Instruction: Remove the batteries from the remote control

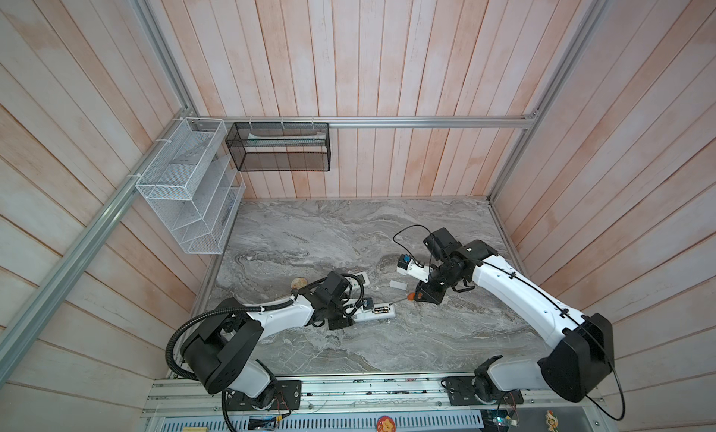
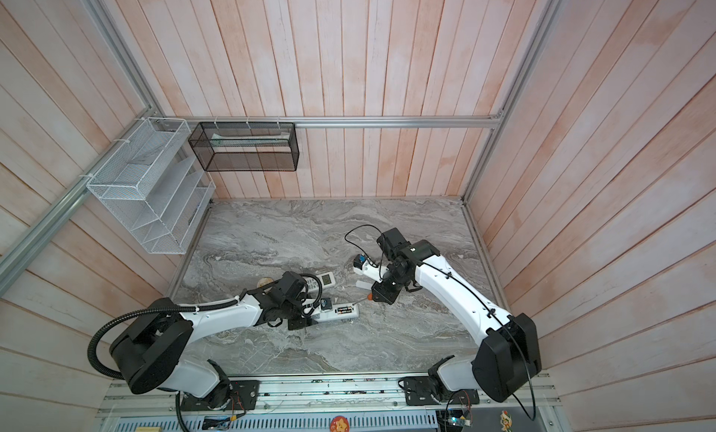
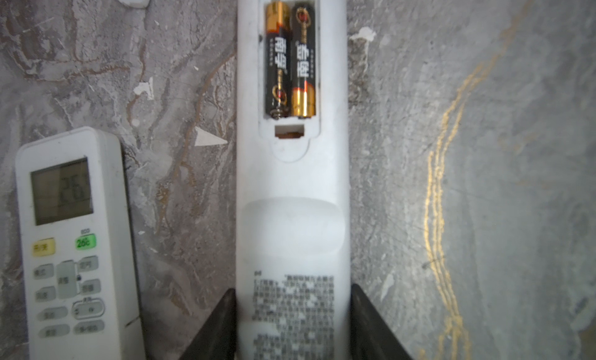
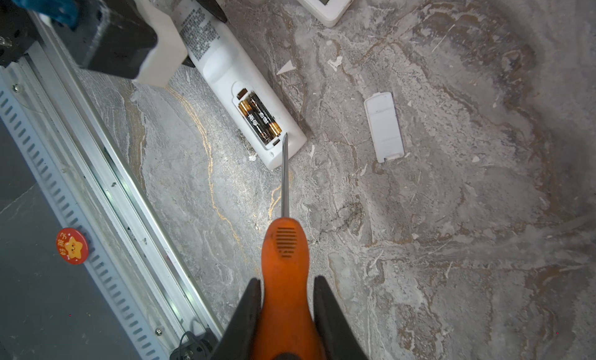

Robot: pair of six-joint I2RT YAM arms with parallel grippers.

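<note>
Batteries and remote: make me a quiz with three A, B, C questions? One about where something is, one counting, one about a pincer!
1. Where is the loose white cover?
A. Flat on the table, apart from the remote.
B. Clipped on the remote.
C. In a drawer.

2. How many batteries sit in the remote?
A. One.
B. Two.
C. Four.

3. What is the right pincer doing?
A. Open, empty.
B. Shut on the orange screwdriver.
C. Shut on a battery.

Answers: 1 A, it lies alone on the table; 2 B, two lie side by side in the open bay; 3 B, it clamps the handle.
</note>
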